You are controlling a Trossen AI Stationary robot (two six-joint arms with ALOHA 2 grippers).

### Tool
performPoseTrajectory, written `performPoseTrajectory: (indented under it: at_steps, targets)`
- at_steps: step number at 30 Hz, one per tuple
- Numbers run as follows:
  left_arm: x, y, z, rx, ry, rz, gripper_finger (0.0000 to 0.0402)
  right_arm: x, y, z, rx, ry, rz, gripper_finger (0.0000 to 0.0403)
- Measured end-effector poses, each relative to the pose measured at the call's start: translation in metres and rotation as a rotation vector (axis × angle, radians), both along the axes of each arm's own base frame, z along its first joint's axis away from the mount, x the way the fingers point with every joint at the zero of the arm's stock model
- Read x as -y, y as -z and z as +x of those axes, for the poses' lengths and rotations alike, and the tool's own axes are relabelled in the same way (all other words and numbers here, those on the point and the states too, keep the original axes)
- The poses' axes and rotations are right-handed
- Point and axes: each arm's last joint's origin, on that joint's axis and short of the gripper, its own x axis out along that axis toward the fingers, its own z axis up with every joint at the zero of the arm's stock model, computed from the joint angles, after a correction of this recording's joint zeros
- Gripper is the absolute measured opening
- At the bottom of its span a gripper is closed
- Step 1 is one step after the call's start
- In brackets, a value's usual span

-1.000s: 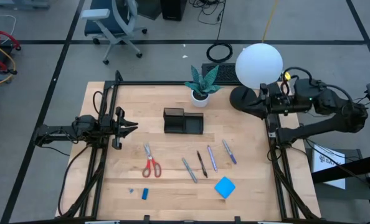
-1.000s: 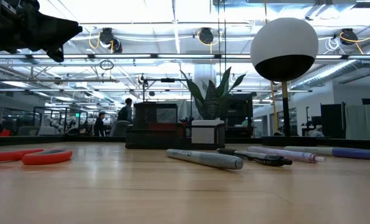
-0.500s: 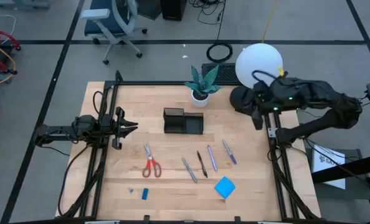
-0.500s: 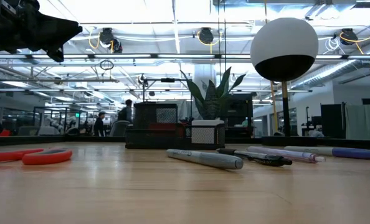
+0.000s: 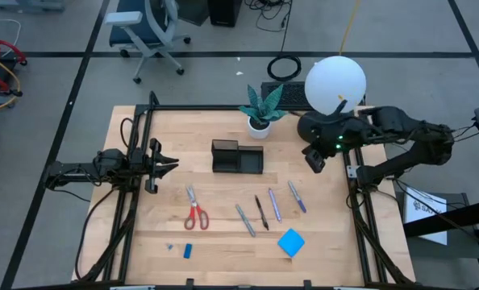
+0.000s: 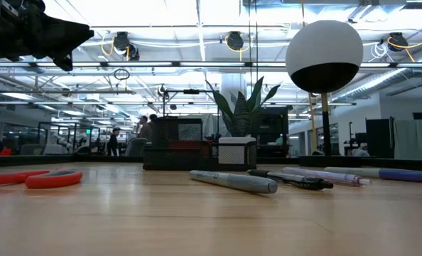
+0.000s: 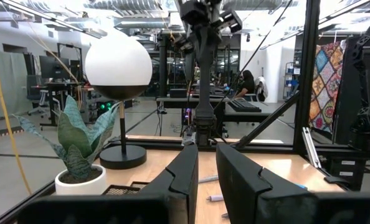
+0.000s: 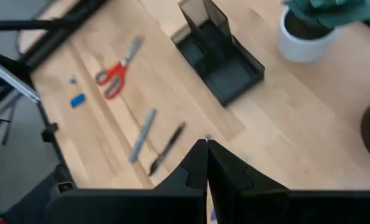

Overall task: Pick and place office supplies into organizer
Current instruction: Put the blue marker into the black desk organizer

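Red-handled scissors [image 5: 195,209] lie flat on the wooden table. To their right lie several slim pens [image 5: 261,212], side by side. A bright blue pad [image 5: 291,242] and a small blue eraser [image 5: 188,250] lie near the front edge. The black organizer [image 5: 237,157] stands at mid-table, behind the supplies. My right gripper [image 5: 314,161] hangs shut in the air right of the organizer, tipped down toward the table, with nothing in it. My left gripper [image 5: 172,164] waits at the left, level and above the table, its fingers a little apart and empty.
A white plant pot [image 5: 260,125] stands just behind the organizer. A lamp with a white globe [image 5: 335,84] and a dark round base [image 5: 314,127] stands at the far right, close under my right arm. Black frame rails [image 5: 354,201] run along both table sides.
My right gripper has sunk near the table's right side, with hardly any sideways movement. It has tipped from near level to pointing steeply down at the table and has rolled about its own line. It stays shut.
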Motion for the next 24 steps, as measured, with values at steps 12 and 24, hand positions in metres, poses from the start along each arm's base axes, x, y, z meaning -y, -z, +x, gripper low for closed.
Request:
performPoseTrajectory:
  at_steps: [12, 24]
  targets:
    - [0.000, 0.001, 0.000, -0.008, 0.000, 0.000, 0.0067, -0.009, 0.029, 0.022, -0.259, 0.060, -0.051, 0.0000]
    - [0.000, 0.001, 0.000, -0.008, 0.000, 0.000, 0.0067, -0.031, 0.050, 0.039, -0.404, 0.091, -0.084, 0.0000]
